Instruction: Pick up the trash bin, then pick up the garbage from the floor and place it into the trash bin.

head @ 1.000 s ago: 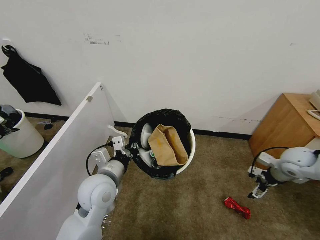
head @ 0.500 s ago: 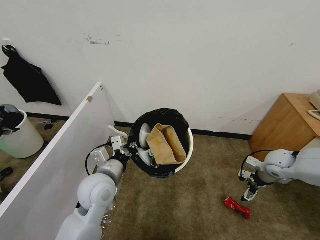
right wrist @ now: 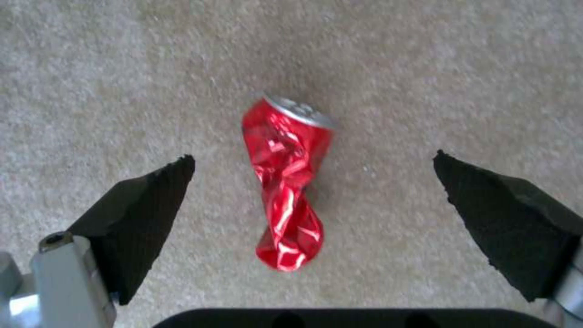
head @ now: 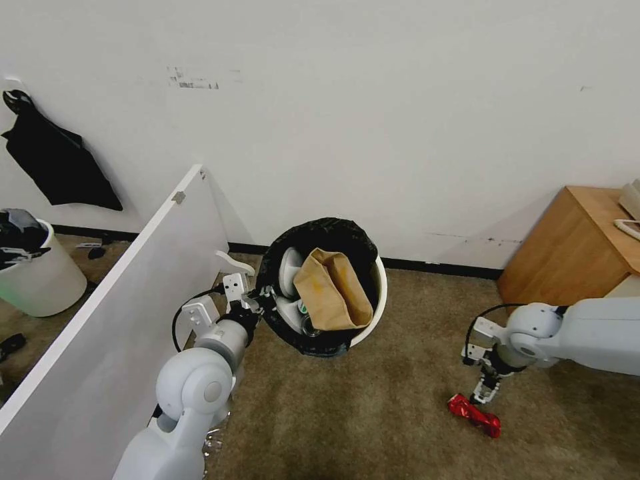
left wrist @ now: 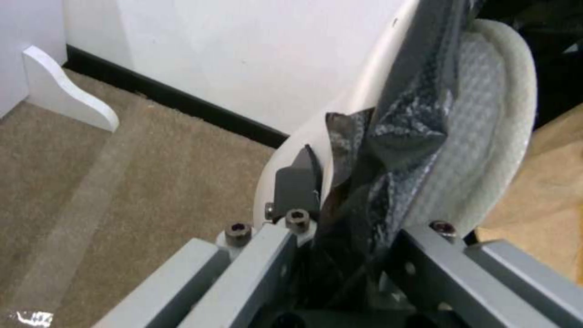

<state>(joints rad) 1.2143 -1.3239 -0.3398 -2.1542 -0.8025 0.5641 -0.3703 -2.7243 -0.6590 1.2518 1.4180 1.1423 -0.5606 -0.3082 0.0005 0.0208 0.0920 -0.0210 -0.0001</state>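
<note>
Head view: left gripper (head: 261, 298) clamps rim of trash bin (head: 377, 308), bin tilted, tan paper bag (head: 332, 289) and white slipper (head: 289, 268) inside. Right gripper (head: 481, 393) hangs just above crushed red can (head: 474, 414) on carpet (head: 373, 413).
Left wrist view: fingers (left wrist: 296, 184) pinch rim and black liner (left wrist: 389, 136).
Right wrist view: pads (right wrist: 143, 207) spread wide, can between them, untouched.

Paper bag (head: 333, 293) hides part of the trash bin's (head: 377, 313) contents.

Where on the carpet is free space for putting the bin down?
Bare carpet lies in front of the trash bin, between the left hand and the crushed red can. It is crowded at the white partition.
</note>
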